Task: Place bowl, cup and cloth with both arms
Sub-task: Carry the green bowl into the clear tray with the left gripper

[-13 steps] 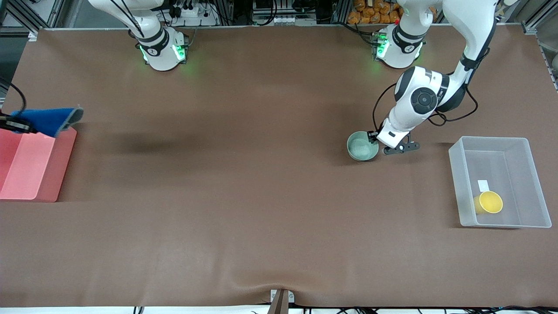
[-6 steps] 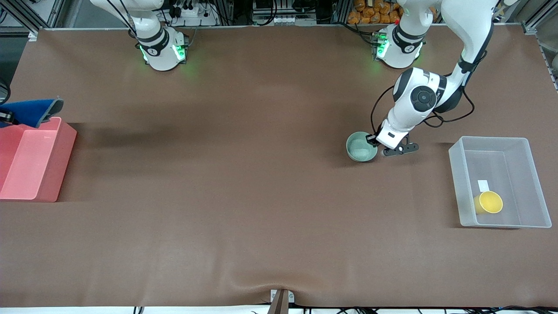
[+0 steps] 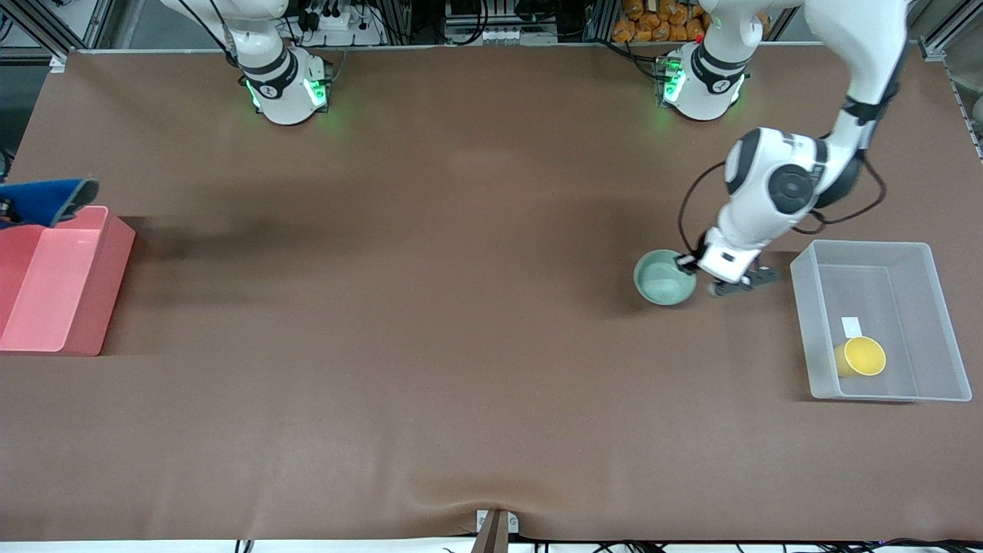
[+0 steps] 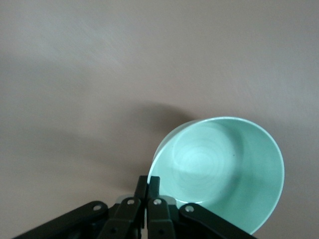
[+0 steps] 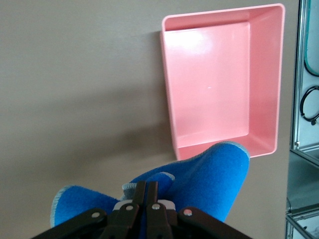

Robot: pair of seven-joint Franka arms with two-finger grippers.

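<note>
Surface [image 3: 461, 346] first: we have carried the bowl [image 3: 665, 278], pinched by its rim in our left tool [image 3: 686, 265], up and toward the clear bin [image 3: 941, 322] (cup [image 3: 864, 355] already inside). Our right tool [image 5: 147, 191], clamped on the cloth [image 3: 46, 200], has drifted over the pink bin [image 3: 92, 307]; both drops look close.

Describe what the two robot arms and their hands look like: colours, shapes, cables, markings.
Both arms are glossy white jointed tubes with black bands and round dark joint caps, on round bases lit green. A thin black cable loops beside the left arm. The left hand and right hand are matt black: slim flat fingers on riveted linkage bars. No lettering is readable.
</note>
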